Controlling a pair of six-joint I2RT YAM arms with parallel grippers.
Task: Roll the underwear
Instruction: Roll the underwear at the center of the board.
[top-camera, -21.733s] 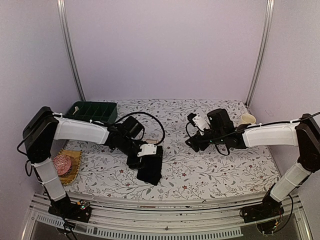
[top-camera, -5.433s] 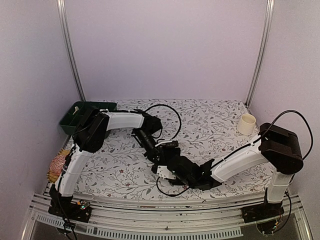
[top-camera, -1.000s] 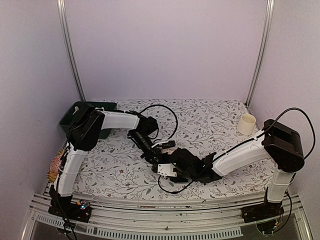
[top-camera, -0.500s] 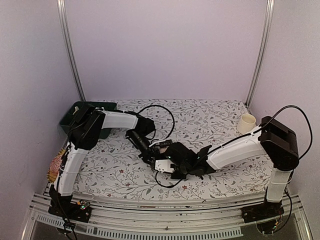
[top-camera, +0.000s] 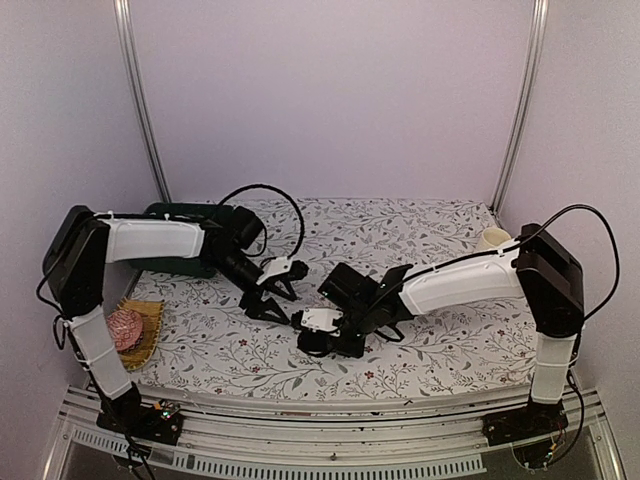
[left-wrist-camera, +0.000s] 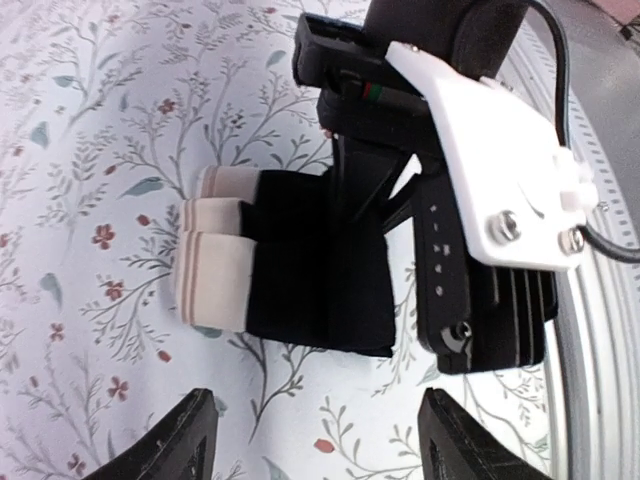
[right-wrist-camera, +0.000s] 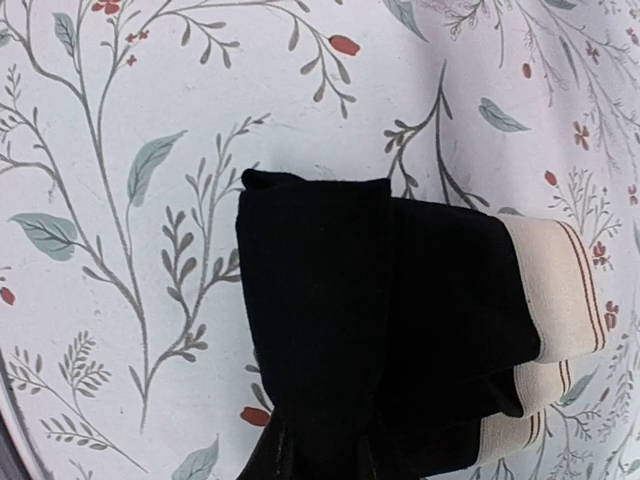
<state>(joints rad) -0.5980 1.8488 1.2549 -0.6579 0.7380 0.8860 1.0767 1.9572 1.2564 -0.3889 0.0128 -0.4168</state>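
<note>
**Left arm backed off, right pinching the folded underwear**

Your flower-printed worktop (top-camera: 450, 350) carries the same things as half a second ago, but the arms sit differently. Your left arm (top-camera: 150, 240) has swung out: its elbow now lies far over on the left, beyond the dark green tray (top-camera: 180, 210). Before, it reached in close to the middle. Your right arm (top-camera: 450, 285) stretches in from the right, a little further left than it was, and now hides part of the cream cup (top-camera: 490, 238).

The left end effector (top-camera: 272, 302) was pressed up against the right one half a second ago. It now stands just apart from it, with its fingers (left-wrist-camera: 188, 440) spread wide and nothing between them.

The right end effector (top-camera: 315, 341) is down at the near middle of the worktop. Its fingers are drawn together, pinching one end of the underwear (right-wrist-camera: 380, 330).

That garment lies flat on the cloth, folded into a thick black bundle. Its cream waistband layers, striped brown, are stacked at the free end.

At the left edge, the pink knitted ball (top-camera: 124, 326) in its woven dish (top-camera: 147, 338) is now in full view.
</note>
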